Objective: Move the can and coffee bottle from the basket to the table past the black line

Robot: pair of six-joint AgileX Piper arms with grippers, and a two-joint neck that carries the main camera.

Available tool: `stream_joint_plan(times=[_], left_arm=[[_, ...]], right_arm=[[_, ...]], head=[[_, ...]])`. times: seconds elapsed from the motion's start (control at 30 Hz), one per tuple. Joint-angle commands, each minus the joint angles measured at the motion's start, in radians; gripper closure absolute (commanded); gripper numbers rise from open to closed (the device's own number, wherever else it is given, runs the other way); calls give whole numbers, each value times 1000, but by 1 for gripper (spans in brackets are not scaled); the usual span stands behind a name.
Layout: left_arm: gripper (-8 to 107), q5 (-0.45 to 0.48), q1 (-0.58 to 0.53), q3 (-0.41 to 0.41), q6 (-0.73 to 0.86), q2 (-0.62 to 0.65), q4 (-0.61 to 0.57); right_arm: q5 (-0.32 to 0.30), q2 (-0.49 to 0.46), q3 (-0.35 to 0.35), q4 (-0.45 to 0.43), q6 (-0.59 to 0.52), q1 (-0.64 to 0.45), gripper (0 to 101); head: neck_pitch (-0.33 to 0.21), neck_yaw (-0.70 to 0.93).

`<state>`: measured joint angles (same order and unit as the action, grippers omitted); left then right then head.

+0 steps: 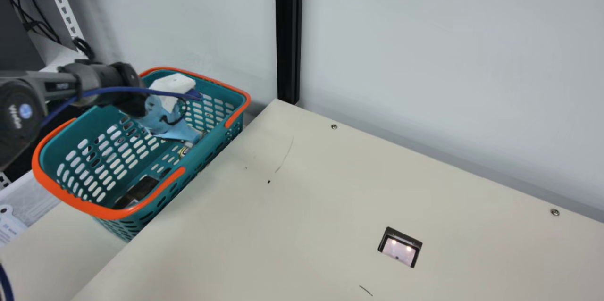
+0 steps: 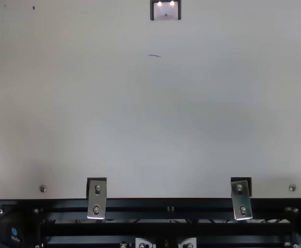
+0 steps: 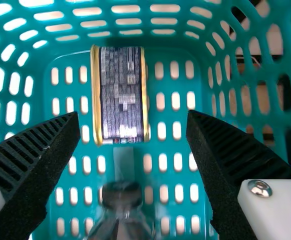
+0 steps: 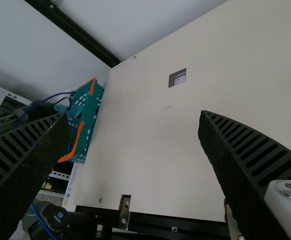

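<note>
- Left gripper (image 1: 155, 112): my left arm (image 1: 96, 81) reaches down inside the basket in the main view. My own wrist view shows the two black ribbed fingers spread wide — released, grasping nothing.
- Can (image 3: 120, 95): lying on its side on the perforated basket floor, dark printed body, gold-coloured rims. It appears in the span between my left fingers, touching neither.
- Coffee bottle (image 3: 121, 197): also in the basket, dark cap towards the can, just beside it. Its lower part is cut off at the view's edge.
- Basket (image 1: 108, 211): teal, slotted walls, orange rim and handles. It stands alongside the table (image 1: 302, 206), at the table's left edge.
- Right gripper (image 4: 133, 115): fingers likewise well parted in its wrist view, with nothing held. The table surface lies beyond them.
- Table fittings: cream top with a short black line (image 2: 154, 55), a dark-framed rectangular cutout (image 1: 400, 246) near that line, and screws (image 1: 555, 212) set along the wall side.
- Surroundings: a black upright post (image 1: 289, 32) at the table's far corner, against the pale wall (image 1: 424, 55); a blue cable (image 1: 118, 89) runs along my left arm.
</note>
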<state>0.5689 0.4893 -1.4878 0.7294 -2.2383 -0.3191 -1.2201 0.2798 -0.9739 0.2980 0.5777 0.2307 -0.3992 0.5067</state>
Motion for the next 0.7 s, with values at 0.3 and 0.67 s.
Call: stream_joint_plan(times=[0.3, 0.67], left_arm=[[9, 55, -36, -228, -171, -199, 113], [9, 138, -35, -419, -221, -323, 138]], right_arm=[[0, 0, 0, 0, 0, 0, 0], [0, 0, 0, 0, 0, 0, 0]], head=[[-37, 17], [-37, 17]])
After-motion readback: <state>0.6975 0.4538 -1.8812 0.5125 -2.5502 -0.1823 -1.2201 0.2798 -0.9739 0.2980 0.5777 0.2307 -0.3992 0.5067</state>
